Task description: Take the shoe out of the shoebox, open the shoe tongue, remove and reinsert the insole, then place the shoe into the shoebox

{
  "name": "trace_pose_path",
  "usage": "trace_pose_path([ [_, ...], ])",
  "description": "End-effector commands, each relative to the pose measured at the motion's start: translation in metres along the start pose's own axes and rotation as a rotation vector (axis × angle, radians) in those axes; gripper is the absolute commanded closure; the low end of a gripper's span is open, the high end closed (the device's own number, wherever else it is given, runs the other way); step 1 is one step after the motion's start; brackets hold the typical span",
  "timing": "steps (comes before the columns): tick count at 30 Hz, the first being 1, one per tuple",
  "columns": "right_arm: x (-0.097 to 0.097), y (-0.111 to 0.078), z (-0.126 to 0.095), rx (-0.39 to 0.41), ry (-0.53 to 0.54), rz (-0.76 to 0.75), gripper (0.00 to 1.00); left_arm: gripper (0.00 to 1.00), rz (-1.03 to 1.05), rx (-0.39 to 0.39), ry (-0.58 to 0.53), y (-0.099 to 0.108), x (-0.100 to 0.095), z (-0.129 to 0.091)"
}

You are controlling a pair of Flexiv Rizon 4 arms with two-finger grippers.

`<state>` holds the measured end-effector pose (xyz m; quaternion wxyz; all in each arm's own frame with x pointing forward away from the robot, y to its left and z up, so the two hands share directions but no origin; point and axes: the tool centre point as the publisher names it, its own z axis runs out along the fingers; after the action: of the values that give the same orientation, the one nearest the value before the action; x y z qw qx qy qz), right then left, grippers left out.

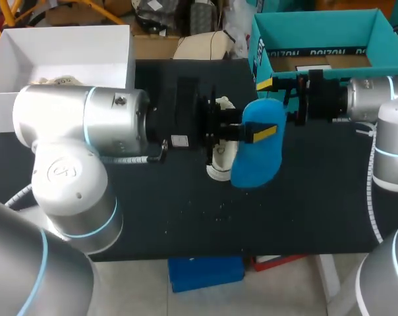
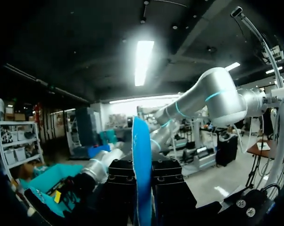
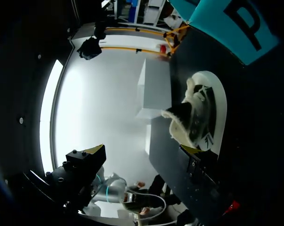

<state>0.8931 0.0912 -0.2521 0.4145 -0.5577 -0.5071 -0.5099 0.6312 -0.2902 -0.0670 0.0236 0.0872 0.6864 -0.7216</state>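
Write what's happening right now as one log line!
left gripper: shut on blue insole, over shoe | right gripper: open | shoe: on table, outside shoebox | insole: not yet reinserted

The shoebox (image 1: 317,36) sits at the far right corner of the table (image 1: 186,224); a second box (image 1: 67,52) sits at the far left corner, well apart from it; the shoe (image 1: 217,171) stands on the table near the middle, nearer than both boxes; the insole (image 1: 258,158) hangs above the shoe and a little to its right, clamped in the left gripper (image 1: 255,131) (which reaches in from the left); the right gripper (image 1: 275,99) is just beyond the insole, before the shoebox's near wall, fingers apart.
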Motion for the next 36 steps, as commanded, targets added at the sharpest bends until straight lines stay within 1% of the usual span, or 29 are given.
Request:
trace_pose_path([
  [1,0.000,0.000,0.001,-0.003,0.000,0.000,0.00,1.00,0.198,0.045,-0.078,0.027,0.023,-0.022],
  [2,0.000,0.000,0.001,-0.003,0.000,0.000,0.00,1.00,0.219,0.040,-0.089,0.031,0.023,-0.024],
  [3,0.000,0.000,0.001,-0.003,0.000,0.000,0.00,1.00,0.248,0.013,-0.092,0.033,0.023,-0.026],
  [5,0.000,0.000,0.001,-0.003,0.000,0.000,0.00,1.00,0.277,-0.013,-0.091,0.035,0.022,-0.027],
  [7,0.000,0.000,0.001,-0.003,0.000,0.000,0.00,1.00,0.310,-0.081,-0.084,0.037,0.022,-0.029],
  [24,0.000,0.000,0.001,-0.003,0.000,0.000,0.00,1.00,0.310,-0.081,-0.084,0.037,0.022,-0.029],
  [25,0.000,0.000,0.001,-0.003,0.000,0.000,0.00,1.00,0.411,-0.066,-0.064,0.030,0.027,-0.024],
  [26,0.000,0.000,0.001,-0.003,0.000,0.000,0.00,1.00,0.497,-0.014,-0.038,0.027,0.029,-0.021],
  [27,0.000,0.000,0.001,-0.003,0.000,0.000,0.00,1.00,0.570,0.009,-0.015,0.024,0.033,-0.020],
  [28,0.000,0.000,0.001,-0.003,0.000,0.000,0.00,1.00,0.634,0.008,0.001,0.025,0.033,-0.020],
  [30,0.000,0.000,0.001,-0.003,0.000,0.000,0.00,1.00,0.719,0.041,0.001,0.032,0.031,-0.024],
  [31,0.000,0.000,0.001,-0.003,0.000,0.000,0.00,1.00,0.740,0.028,0.009,0.036,0.032,-0.025],
  [33,0.000,0.000,0.001,-0.003,0.000,0.000,0.00,1.00,0.788,0.056,0.015,0.046,0.030,-0.031],
  [35,0.000,0.000,0.001,-0.003,0.000,0.000,0.00,1.00,0.819,0.058,0.027,0.056,0.027,-0.035],
  [36,0.000,0.000,0.001,-0.003,0.000,0.000,0.00,1.00,0.837,0.084,0.046,0.062,0.027,-0.037],
])
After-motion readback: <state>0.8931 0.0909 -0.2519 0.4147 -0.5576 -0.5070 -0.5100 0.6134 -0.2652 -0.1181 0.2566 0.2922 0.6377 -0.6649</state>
